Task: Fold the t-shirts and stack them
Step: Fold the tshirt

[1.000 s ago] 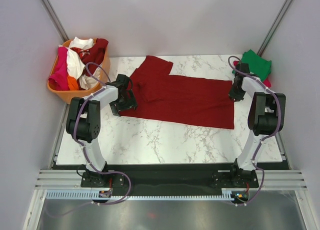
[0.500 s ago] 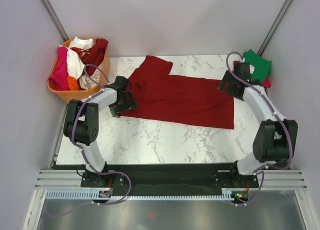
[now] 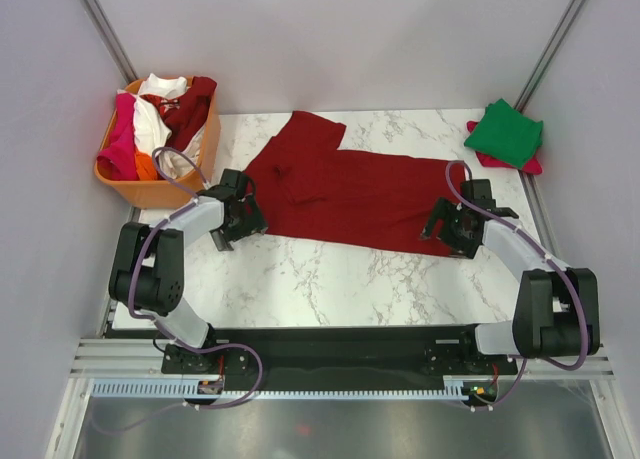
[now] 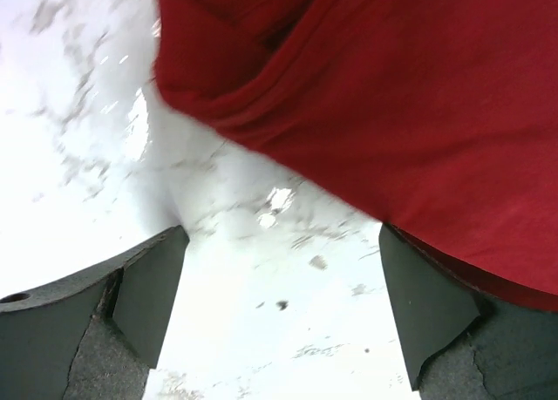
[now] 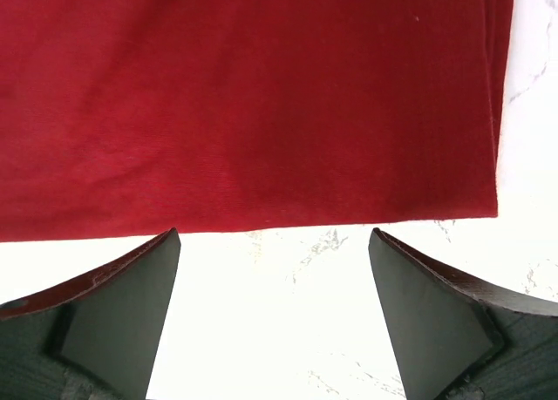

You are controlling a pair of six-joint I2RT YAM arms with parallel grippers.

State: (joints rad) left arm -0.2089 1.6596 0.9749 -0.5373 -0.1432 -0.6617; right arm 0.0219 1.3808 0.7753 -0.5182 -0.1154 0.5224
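I am watching both grippers standing wide open and holding nothing. The red shirt (image 3: 360,194) is lying flat across the table (image 3: 330,279), its long axis running from the left edge toward the right edge and slanting a little nearer me on the right, with one sleeve pointing at the far edge. The left gripper (image 3: 240,219) is sitting low at the shirt's near left corner and the right gripper (image 3: 450,229) at its near right corner, so each arm is nearest its own end. In the right wrist view the straight near hem is running crosswise just ahead of the fingers, with the cloth lying beyond it and the shirt's corner showing on the right. In the left wrist view the cloth is lying ahead and to the right, rumpled into a fold at its left end. Its edge is reaching the right finger, and I am not able to tell whether it is touching it. I am judging that the coming move is turning on both sets of jaws going forward over this near edge. A green shirt (image 3: 508,131) is lying folded on a pink-red shirt (image 3: 530,165) at the far right corner. More shirts are heaped in the basket (image 3: 150,189) off the far left corner, too tangled for me to count. I am not making out the red shirt's second sleeve.
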